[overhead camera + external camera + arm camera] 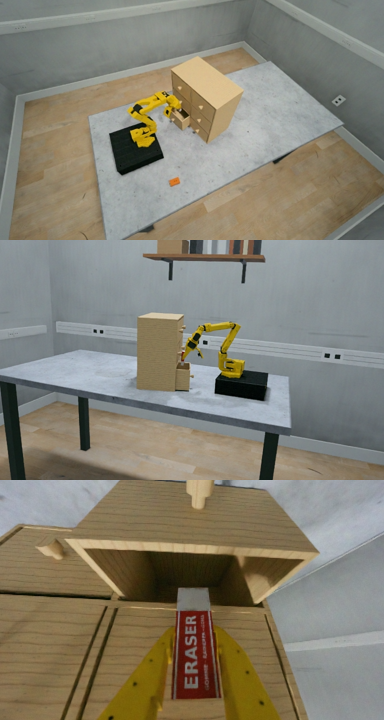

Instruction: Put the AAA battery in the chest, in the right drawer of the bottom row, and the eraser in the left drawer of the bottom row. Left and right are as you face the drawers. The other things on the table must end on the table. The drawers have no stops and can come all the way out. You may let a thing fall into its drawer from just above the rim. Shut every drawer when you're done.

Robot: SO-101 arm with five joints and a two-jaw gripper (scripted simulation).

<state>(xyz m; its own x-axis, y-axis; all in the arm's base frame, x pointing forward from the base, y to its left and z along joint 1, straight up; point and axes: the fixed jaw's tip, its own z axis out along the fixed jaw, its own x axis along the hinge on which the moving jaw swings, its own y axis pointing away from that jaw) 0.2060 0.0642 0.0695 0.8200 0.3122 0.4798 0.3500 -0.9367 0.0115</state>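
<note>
My gripper (183,358) (195,636) is shut on the eraser (182,353) (196,655), which has a red sleeve and a white end. The eraser hangs nearly upright, white end down, over the opening of the bottom left drawer (178,122) (182,381) (190,527), close to the chest front. Its white end is near the rim level. That drawer is pulled partly out; its visible inside shows no object, but part is hidden. The bottom right drawer (201,132) (25,570) is shut. The AAA battery is not in view.
The wooden chest (209,79) (155,353) has its four upper drawers shut, with knobs sticking out. A small orange block (174,181) lies on the table (240,147) (113,384). The arm stands on a black base (127,154) (240,388) facing the drawers.
</note>
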